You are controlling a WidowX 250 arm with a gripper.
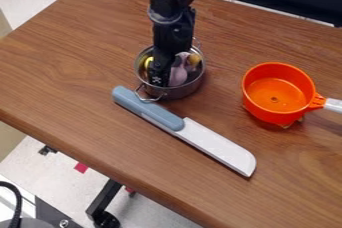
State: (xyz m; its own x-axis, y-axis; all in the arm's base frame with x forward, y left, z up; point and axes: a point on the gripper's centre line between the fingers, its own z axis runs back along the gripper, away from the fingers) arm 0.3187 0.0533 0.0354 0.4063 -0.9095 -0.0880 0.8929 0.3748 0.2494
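Can see the end effector (160, 73) down inside the metal pot (179, 92), at the left part of its opening as the camera looks. Cannot tell whether held apart, together or clamped on something. Just right of the end effector, in the same pot, can make out a pale purple piece (178, 74) and, slightly farther back, a yellowish-tan one (194, 59); just behind and left, a bright yellow bit (149, 62). On the camera side of the end effector, can see the knife (215, 145) flat on the tabletop (73, 72), blue-grey grip near the pot's wire loop (too close to tell whether touching), white blade slanting away to the right. Well right of the end effector, can see the orange pan (278, 103), upright, white handle (333, 105) pointing right.
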